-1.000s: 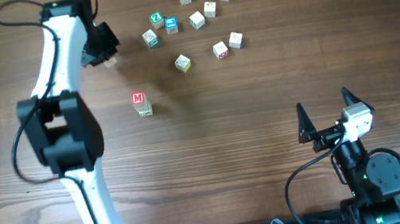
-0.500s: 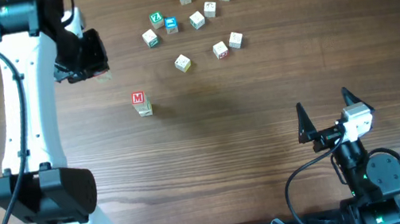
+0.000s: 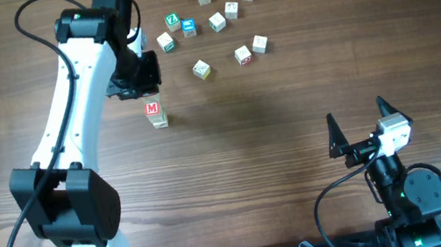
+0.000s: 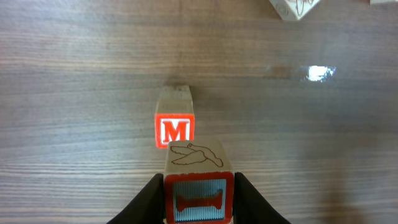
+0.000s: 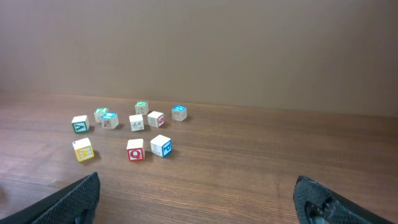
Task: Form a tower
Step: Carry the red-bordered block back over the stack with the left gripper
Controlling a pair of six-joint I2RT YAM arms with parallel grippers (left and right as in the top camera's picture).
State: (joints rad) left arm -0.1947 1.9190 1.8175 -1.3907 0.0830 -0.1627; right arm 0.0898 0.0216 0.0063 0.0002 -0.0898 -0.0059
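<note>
Now, left gripper: it has swung in from nearer the table's left edge and hangs just on the far side of the tower, fingers clamped on the held cube.
Held cube: a bird drawing on one face and a red-framed face.
Tower: a red M cube on a pale cube, left of the table's middle, unmoved.
Loose cubes: ten scattered near the far edge, apart from the tower.
Left arm: rises from the near edge, with the wrist bent toward the tower.
Right gripper: fingers spread apart, near the right corner as before.
</note>
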